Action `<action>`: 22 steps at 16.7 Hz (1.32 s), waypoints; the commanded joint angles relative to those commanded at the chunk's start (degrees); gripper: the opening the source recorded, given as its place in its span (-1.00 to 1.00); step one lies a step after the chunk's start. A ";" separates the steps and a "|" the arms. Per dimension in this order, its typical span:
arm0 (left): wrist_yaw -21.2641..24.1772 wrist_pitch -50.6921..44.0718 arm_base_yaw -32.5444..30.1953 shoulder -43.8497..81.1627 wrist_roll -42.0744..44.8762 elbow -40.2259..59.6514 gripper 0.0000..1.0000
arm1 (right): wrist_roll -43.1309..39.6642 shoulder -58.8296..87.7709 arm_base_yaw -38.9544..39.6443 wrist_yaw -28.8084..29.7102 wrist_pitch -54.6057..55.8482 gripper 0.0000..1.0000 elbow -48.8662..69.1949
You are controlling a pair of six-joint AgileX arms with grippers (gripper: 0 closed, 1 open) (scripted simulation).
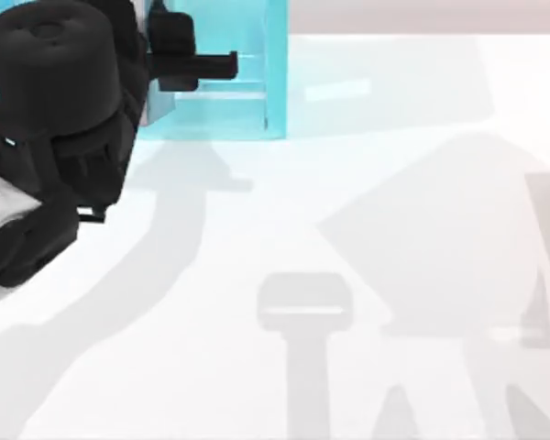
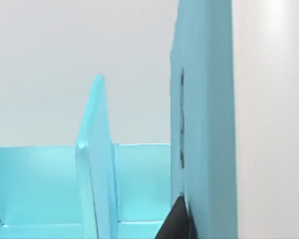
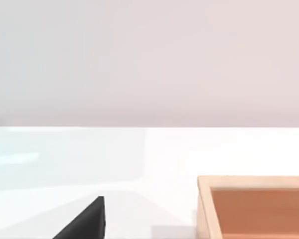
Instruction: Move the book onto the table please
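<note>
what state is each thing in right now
thick teal-blue hardback book: upright in the shelf, not yet on the table
turquoise compartmented shelf: standing on the table
glossy white table: carrying the shelf
left gripper: reaching into the shelf
right gripper: idle by the box
light wooden box: open-topped

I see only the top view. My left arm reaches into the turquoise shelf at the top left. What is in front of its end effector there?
Observer: In the left wrist view, an upright divider splits the shelf into compartments ahead of the left end effector.
Operator: Does it touch the book?
Observer: It sits close against a tall turquoise panel; I cannot tell if this is the book or a shelf wall.
Operator: And the right arm?
Observer: Near the right end effector, a wooden box stands on the table.
</note>
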 joint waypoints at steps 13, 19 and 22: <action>-4.56 -2.12 -5.45 3.62 -12.33 1.97 -1.00 | 0.00 0.00 0.00 0.00 0.00 1.00 0.00; -13.97 -7.01 -15.83 13.73 -45.51 5.28 -1.00 | 0.00 0.00 0.00 0.00 0.00 1.00 0.00; -19.46 -10.35 -21.29 19.12 -67.00 6.47 -1.00 | 0.00 0.00 0.00 0.00 0.00 1.00 0.00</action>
